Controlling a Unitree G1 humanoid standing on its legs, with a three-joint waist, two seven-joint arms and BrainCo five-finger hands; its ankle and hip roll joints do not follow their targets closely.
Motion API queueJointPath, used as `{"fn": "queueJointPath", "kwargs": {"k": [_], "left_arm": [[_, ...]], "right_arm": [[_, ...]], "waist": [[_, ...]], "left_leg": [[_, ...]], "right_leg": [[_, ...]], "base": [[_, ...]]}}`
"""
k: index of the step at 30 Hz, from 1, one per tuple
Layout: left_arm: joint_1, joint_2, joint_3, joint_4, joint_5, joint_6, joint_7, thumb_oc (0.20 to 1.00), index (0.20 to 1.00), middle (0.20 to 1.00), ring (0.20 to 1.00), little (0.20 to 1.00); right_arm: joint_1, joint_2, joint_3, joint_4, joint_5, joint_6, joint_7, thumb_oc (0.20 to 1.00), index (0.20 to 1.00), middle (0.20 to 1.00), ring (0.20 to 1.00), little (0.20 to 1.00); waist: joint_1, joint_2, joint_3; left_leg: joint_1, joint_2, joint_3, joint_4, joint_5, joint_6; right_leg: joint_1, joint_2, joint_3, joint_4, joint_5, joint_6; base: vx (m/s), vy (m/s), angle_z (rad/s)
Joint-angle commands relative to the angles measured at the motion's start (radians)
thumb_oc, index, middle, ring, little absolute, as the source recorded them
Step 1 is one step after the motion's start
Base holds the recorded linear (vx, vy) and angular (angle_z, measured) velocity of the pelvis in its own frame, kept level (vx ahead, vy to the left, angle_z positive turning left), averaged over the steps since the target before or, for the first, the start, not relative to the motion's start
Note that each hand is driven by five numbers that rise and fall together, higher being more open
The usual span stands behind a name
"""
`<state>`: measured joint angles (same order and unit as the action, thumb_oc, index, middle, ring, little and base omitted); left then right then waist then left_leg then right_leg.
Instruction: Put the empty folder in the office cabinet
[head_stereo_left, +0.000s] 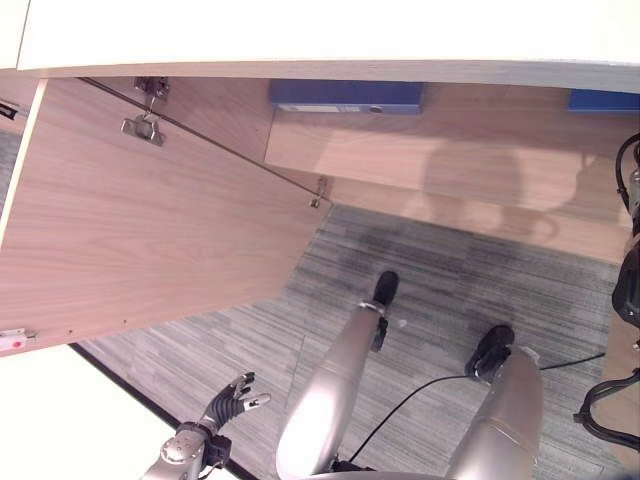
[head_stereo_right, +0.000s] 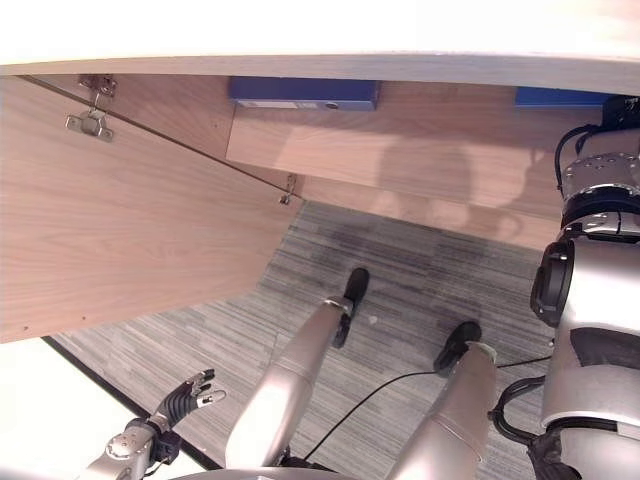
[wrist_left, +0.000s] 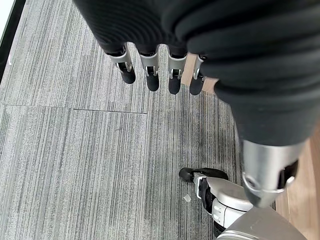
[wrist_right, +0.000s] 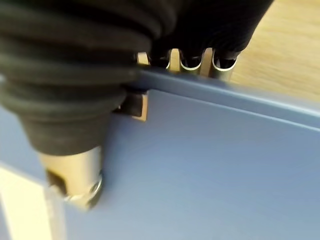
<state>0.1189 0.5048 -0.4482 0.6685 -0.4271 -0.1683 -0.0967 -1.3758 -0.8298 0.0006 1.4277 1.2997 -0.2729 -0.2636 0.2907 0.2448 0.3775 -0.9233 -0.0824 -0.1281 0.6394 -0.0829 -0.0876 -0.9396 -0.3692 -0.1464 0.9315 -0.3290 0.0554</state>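
In the right wrist view my right hand (wrist_right: 75, 170) is opening on a blue folder (wrist_right: 200, 165): its fingers (wrist_right: 220, 67) hook over the folder's far edge and the thumb lies on its face. From the head, that folder's blue corner (head_stereo_right: 545, 96) shows on the wooden cabinet shelf (head_stereo_right: 440, 150) at the top right, where my right arm (head_stereo_right: 592, 190) reaches up. A second blue folder (head_stereo_left: 345, 95) lies flat on the same shelf, further left. Low at the left, my left hand (head_stereo_left: 232, 400) hangs over the carpet with its fingers (wrist_left: 150, 75) straight and nothing in it.
The wooden cabinet door (head_stereo_left: 150, 220) stands swung open at the left, with its hinge (head_stereo_left: 145, 125) near the top. The cabinet's white top (head_stereo_left: 300, 30) overhangs the shelf. Grey striped carpet (head_stereo_left: 450, 290) covers the floor below.
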Motion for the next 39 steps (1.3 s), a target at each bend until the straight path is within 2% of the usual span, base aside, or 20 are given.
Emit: {"fn": "queueJointPath", "kwargs": {"k": [1, 2, 7, 16, 21, 26, 27, 32, 39], "left_arm": [[-0.051, 0.011, 0.011, 0.093, -0.042, -0.001, 0.024, 1.0, 1.0, 1.0, 1.0, 1.0], [-0.052, 0.011, 0.011, 0.093, -0.042, -0.001, 0.024, 1.0, 1.0, 1.0, 1.0, 1.0], [-0.083, 0.013, -0.009, 0.079, -0.029, 0.003, 0.051, 1.0, 1.0, 1.0, 1.0, 1.0], [-0.176, -0.018, -0.024, 0.105, -0.011, 0.01, 0.111, 1.0, 1.0, 1.0, 1.0, 1.0], [-0.193, -0.036, -0.025, 0.124, -0.003, 0.011, 0.129, 1.0, 1.0, 1.0, 1.0, 1.0], [-0.209, -0.054, -0.023, 0.137, -0.008, 0.011, 0.144, 1.0, 1.0, 1.0, 1.0, 1.0], [-0.224, -0.071, -0.027, 0.147, -0.01, 0.011, 0.153, 1.0, 1.0, 1.0, 1.0, 1.0], [-0.239, -0.095, -0.028, 0.169, -0.022, 0.006, 0.167, 1.0, 1.0, 1.0, 1.0, 1.0], [-0.26, -0.114, -0.03, 0.195, -0.035, 0.005, 0.182, 1.0, 1.0, 1.0, 1.0, 1.0]], "right_arm": [[-0.002, -0.101, 0.044, 0.017, -0.086, 0.021, -0.026, 1.0, 1.0, 1.0, 1.0, 1.0], [-0.005, -0.102, 0.046, 0.019, -0.087, 0.022, -0.027, 1.0, 1.0, 1.0, 1.0, 1.0], [-0.057, -0.107, 0.08, 0.108, -0.156, 0.108, -0.086, 1.0, 1.0, 1.0, 1.0, 1.0], [-0.099, -0.043, 0.114, 0.179, -0.231, 0.215, -0.135, 1.0, 1.0, 1.0, 1.0, 1.0], [-0.097, -0.02, 0.101, 0.205, -0.251, 0.246, -0.161, 1.0, 1.0, 1.0, 1.0, 1.0], [-0.054, 0.019, 0.062, 0.213, -0.234, 0.247, -0.181, 1.0, 1.0, 1.0, 1.0, 1.0], [-0.009, 0.057, 0.026, 0.223, -0.225, 0.245, -0.194, 1.0, 1.0, 1.0, 1.0, 1.0], [0.043, 0.115, -0.022, 0.24, -0.206, 0.238, -0.209, 1.0, 1.0, 1.0, 1.0, 1.0], [0.065, 0.16, -0.039, 0.235, -0.196, 0.227, -0.225, 1.0, 1.0, 1.0, 1.0, 1.0]], "waist": [[0.012, 0.007, 0.016], [0.012, 0.007, 0.017], [-0.001, -0.004, 0.022], [-0.027, -0.024, 0.031], [-0.031, -0.027, 0.033], [-0.034, -0.028, 0.037], [-0.037, -0.028, 0.042], [-0.041, -0.027, 0.046], [-0.048, -0.03, 0.05]], "left_leg": [[0.044, 0.049, -0.024, 0.011, -0.15, -0.008], [0.045, 0.049, -0.024, 0.01, -0.149, -0.008], [0.053, 0.056, -0.016, -0.002, -0.147, -0.01], [0.061, 0.068, -0.01, -0.01, -0.147, -0.009], [0.065, 0.067, -0.012, -0.014, -0.145, -0.008], [0.071, 0.067, -0.014, -0.028, -0.139, -0.007], [0.073, 0.067, -0.015, -0.033, -0.137, -0.006], [0.079, 0.068, -0.017, -0.041, -0.135, -0.006], [0.08, 0.072, -0.015, -0.041, -0.135, -0.007]], "right_leg": [[0.099, 0.037, -0.036, -0.067, -0.07, 0.035], [0.1, 0.037, -0.036, -0.068, -0.069, 0.035], [0.105, 0.039, -0.037, -0.078, -0.063, 0.033], [0.118, 0.053, -0.038, -0.095, -0.056, 0.025], [0.126, 0.056, -0.045, -0.102, -0.053, 0.024], [0.138, 0.06, -0.052, -0.113, -0.052, 0.024], [0.143, 0.062, -0.055, -0.118, -0.051, 0.023], [0.146, 0.067, -0.054, -0.125, -0.05, 0.023], [0.146, 0.07, -0.054, -0.125, -0.049, 0.022]], "base": [[0.0, 0.0, 0.0], [0.0, 0.0, 0.0], [0.0, 0.0, 0.0], [0.0, -0.006, -0.03], [0.0, -0.01, -0.05], [0.0, 0.0, 0.0], [0.0, -0.03, -0.03], [0.0, -0.006, 0.0], [0.0, 0.0, 0.0]]}}
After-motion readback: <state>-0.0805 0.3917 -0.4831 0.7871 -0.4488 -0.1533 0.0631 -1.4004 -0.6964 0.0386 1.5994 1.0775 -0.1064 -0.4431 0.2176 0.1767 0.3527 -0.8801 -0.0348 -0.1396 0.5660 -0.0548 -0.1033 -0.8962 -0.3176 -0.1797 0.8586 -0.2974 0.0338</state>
